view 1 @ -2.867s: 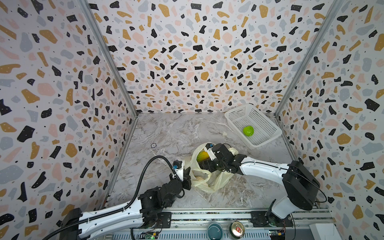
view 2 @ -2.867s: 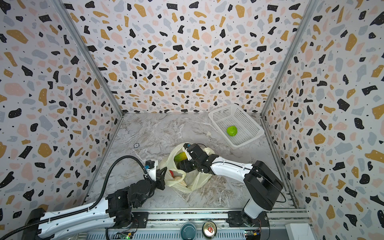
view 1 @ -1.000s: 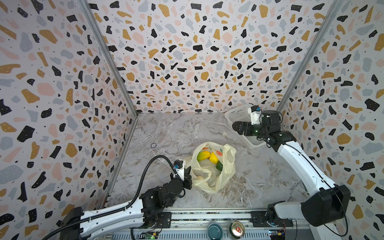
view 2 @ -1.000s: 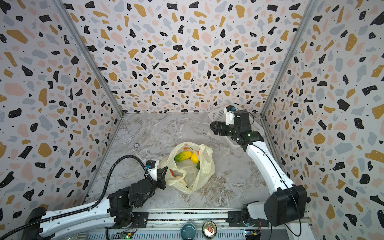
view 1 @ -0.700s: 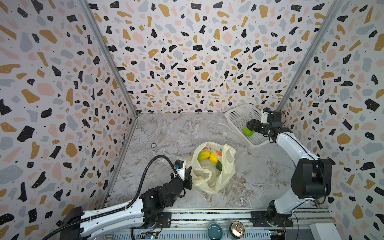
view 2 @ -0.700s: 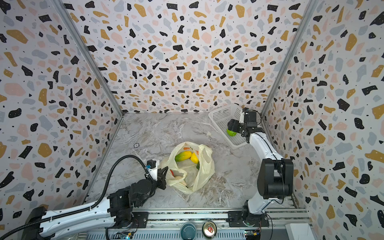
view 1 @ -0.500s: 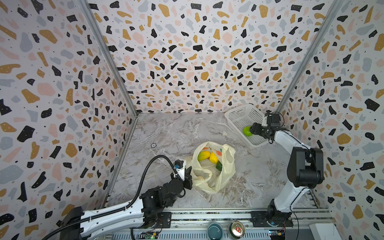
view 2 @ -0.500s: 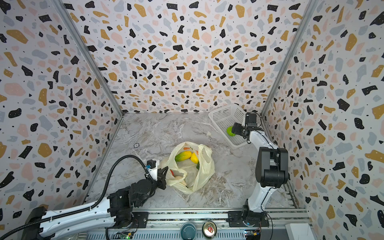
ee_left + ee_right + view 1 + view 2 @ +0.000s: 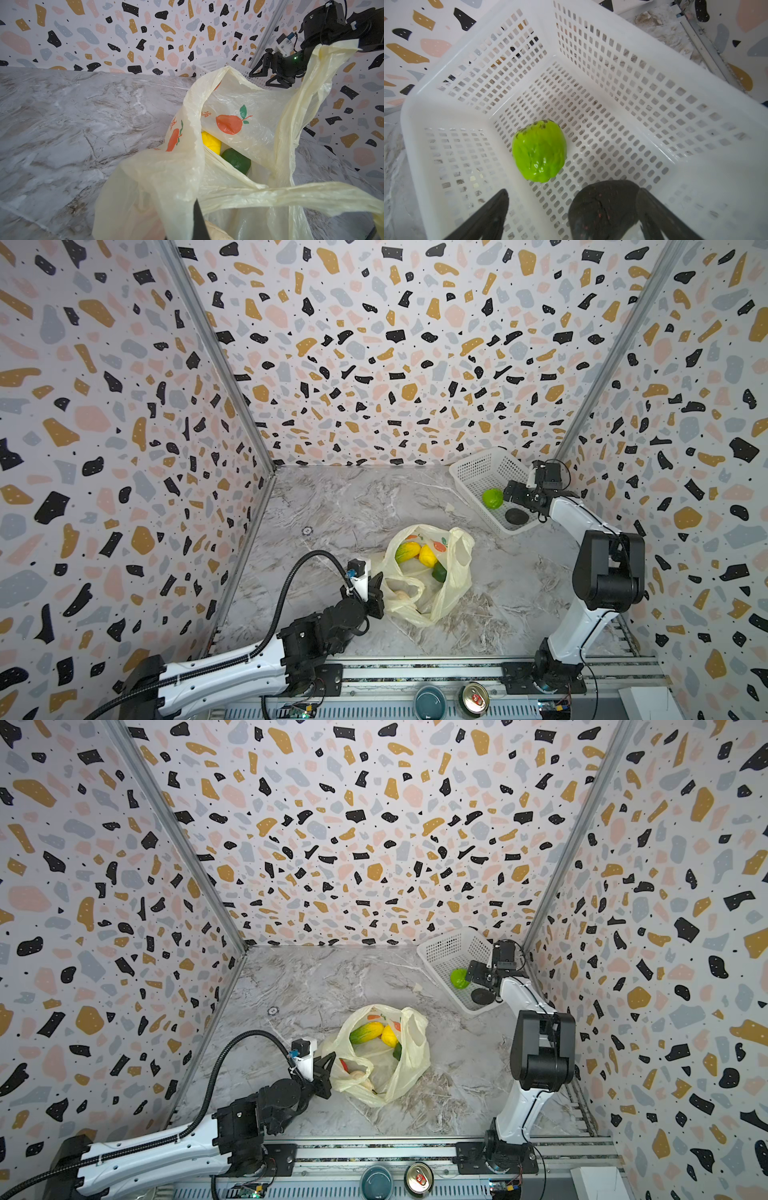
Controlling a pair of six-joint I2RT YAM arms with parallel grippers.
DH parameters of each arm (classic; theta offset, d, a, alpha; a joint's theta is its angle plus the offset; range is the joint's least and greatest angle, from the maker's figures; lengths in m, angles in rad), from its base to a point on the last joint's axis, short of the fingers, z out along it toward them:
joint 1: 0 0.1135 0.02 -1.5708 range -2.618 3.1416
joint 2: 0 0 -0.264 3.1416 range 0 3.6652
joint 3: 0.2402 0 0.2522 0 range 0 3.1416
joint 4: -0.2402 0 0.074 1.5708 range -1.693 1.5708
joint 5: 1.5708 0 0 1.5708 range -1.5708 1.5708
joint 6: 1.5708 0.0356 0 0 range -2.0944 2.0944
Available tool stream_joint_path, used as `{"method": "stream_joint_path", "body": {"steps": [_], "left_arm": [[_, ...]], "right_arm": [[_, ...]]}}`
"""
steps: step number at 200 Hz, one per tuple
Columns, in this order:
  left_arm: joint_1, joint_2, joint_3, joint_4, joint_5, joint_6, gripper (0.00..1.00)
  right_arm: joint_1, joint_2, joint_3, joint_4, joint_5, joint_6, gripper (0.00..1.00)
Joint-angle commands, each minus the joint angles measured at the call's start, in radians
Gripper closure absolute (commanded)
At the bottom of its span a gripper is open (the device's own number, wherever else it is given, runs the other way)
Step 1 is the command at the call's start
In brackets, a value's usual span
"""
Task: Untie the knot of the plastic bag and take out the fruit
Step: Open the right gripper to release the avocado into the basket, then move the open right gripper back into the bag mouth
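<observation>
Lower centre, left gripper (image 9: 379, 592) pinches the plastic bag (image 9: 457, 568), holding its mouth open; upper right, right gripper (image 9: 508, 493), fingers spread, hovers over 2 fruit (image 9: 493, 498) in the basket (image 9: 477, 470).

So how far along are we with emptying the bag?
Done: the plastic bag lies open, handles untied; a lime green fruit and a near-black fruit lie in the white basket. In hand: the right gripper hangs open over the basket, empty; the left gripper pinches the bag's edge. Left: the yellow-green fruit, yellow fruit, dark green fruit and cream fruit inside the bag.
</observation>
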Motion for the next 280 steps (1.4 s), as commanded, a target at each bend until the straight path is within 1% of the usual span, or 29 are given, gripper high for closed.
{"method": "stream_joint_path", "body": {"steps": [1,31,55,94,120,139,156,194,214,229,254,280], "left_arm": [[-0.004,-0.009,0.020,0.032,-0.005,0.017,1.00],[-0.004,-0.011,0.018,0.038,-0.003,0.013,1.00],[-0.004,-0.008,0.016,0.048,-0.003,0.015,1.00],[-0.004,-0.015,0.016,0.044,-0.012,0.018,1.00],[-0.004,-0.033,0.012,0.039,-0.020,0.014,1.00],[-0.004,-0.041,0.007,0.036,-0.022,0.012,1.00],[-0.004,-0.047,0.004,0.031,-0.025,0.009,1.00],[-0.004,-0.054,0.004,0.029,-0.026,0.009,1.00],[-0.004,-0.054,0.002,0.032,-0.026,0.011,1.00],[-0.004,-0.057,-0.001,0.037,-0.026,0.009,1.00],[-0.004,-0.058,0.001,0.042,-0.025,0.010,1.00],[-0.004,-0.066,0.000,0.034,-0.028,0.012,1.00]], "right_arm": [[0.004,-0.092,0.020,-0.025,-0.011,-0.007,0.03],[0.017,-0.151,0.018,-0.055,-0.086,-0.009,0.03],[0.047,-0.211,0.012,-0.100,-0.152,-0.024,0.04],[0.121,-0.372,-0.014,-0.194,-0.301,-0.047,0.04],[0.205,-0.491,0.011,-0.280,-0.376,-0.043,0.05],[0.286,-0.535,0.042,-0.347,-0.417,-0.024,0.05],[0.364,-0.563,0.049,-0.363,-0.444,0.015,0.05],[0.582,-0.566,0.066,-0.350,-0.434,0.097,0.05],[0.706,-0.544,0.060,-0.337,-0.388,0.120,0.05],[0.781,-0.525,0.030,-0.321,-0.342,0.125,0.06],[0.857,-0.496,-0.044,-0.282,-0.296,0.123,0.07],[0.900,-0.484,-0.114,-0.250,-0.243,0.118,0.09]]}}
